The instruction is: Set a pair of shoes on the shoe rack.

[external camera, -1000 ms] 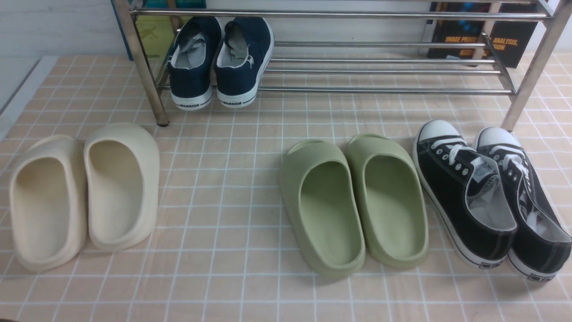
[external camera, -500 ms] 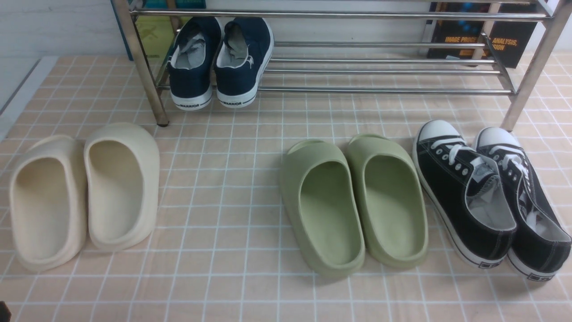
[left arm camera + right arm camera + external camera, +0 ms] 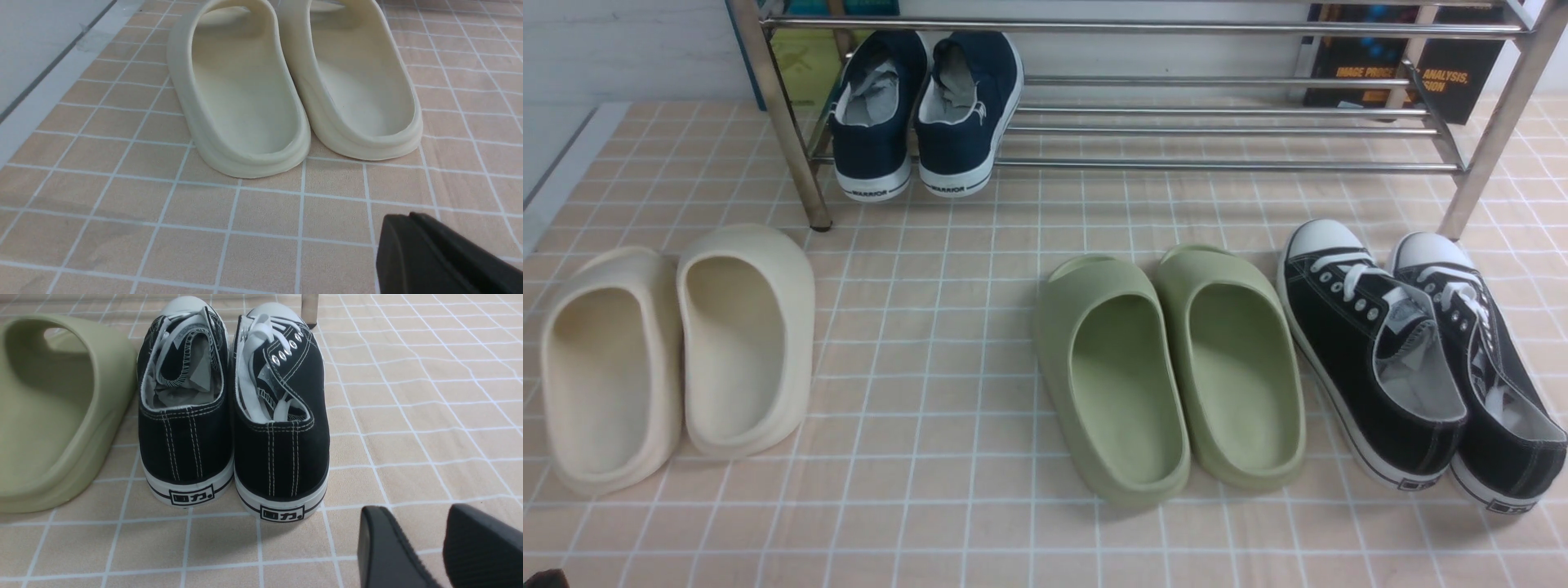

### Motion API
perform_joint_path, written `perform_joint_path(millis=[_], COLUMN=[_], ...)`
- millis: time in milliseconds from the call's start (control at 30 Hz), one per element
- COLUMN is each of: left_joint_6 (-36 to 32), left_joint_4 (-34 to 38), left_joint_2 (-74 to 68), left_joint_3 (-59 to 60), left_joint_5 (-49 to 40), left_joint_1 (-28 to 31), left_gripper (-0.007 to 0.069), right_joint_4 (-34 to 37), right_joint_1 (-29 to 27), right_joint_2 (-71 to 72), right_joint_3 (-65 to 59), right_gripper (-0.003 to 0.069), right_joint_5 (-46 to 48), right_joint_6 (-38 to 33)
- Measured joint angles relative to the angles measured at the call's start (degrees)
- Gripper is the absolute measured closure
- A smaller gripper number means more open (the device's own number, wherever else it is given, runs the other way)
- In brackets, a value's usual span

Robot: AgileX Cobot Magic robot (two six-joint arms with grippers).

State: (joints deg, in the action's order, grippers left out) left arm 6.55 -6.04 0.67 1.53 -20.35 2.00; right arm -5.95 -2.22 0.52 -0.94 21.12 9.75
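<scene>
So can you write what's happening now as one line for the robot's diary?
navy shoes: both on shoe rack | left pincer: shut, empty, near cream slides | right pincer: open, empty, behind black sneakers

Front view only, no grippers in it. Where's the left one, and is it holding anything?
Observer: In the left wrist view, the left gripper is shut on nothing. It points at the heels of the cream slides and stops short of them.
Operator: And the right one?
Observer: In the right wrist view, the right gripper is open and empty. It sits behind the heels of the black sneakers, not touching them.
Operator: Anything between it and those heels?
Observer: No, only the tiled mat shows there.
</scene>
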Motion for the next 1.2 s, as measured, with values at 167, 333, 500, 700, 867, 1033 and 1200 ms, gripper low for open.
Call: perform_joint_path(millis=[167, 333, 500, 700, 867, 1033, 1200], left_joint_6=[-1.2, -1.5, -1.5, -1.5, -1.5, -1.5, -1.5], left_joint_4=[-0.1, -0.2, -0.2, -0.3, -0.3, -0.3, -0.3], left_joint_2=[0.0, 0.0, 0.0, 0.0, 0.0, 0.0, 0.0], left_joint_3=[-0.1, -0.1, -0.1, -0.1, -0.1, -0.1, -0.1], left_joint_5=[-0.3, -0.3, -0.3, -0.3, -0.3, -0.3, -0.3], left_joint_1=[0.6, 0.7, 0.7, 0.7, 0.7, 0.7, 0.7], left_gripper=[0.0606, 0.0604, 0.0601, 0.0594, 0.0589, 0.0587, 0.0587], right_joint_4=[0.0, 0.0, 0.0, 0.0, 0.0, 0.0, 0.0], right_joint_1=[0.0, 0.0, 0.0, 0.0, 0.0, 0.0, 0.0], right_joint_2=[0.0, 0.0, 0.0, 0.0, 0.0, 0.0, 0.0], right_joint_3=[0.0, 0.0, 0.0, 0.0, 0.0, 0.0, 0.0], right_gripper=[0.042, 0.042, 0.042, 0.042, 0.042, 0.042, 0.042], right_joint_5=[0.0, 0.0, 0.0, 0.0, 0.0, 0.0, 0.0], right_joint_6=[0.0, 0.0, 0.0, 0.0, 0.0, 0.0, 0.0])
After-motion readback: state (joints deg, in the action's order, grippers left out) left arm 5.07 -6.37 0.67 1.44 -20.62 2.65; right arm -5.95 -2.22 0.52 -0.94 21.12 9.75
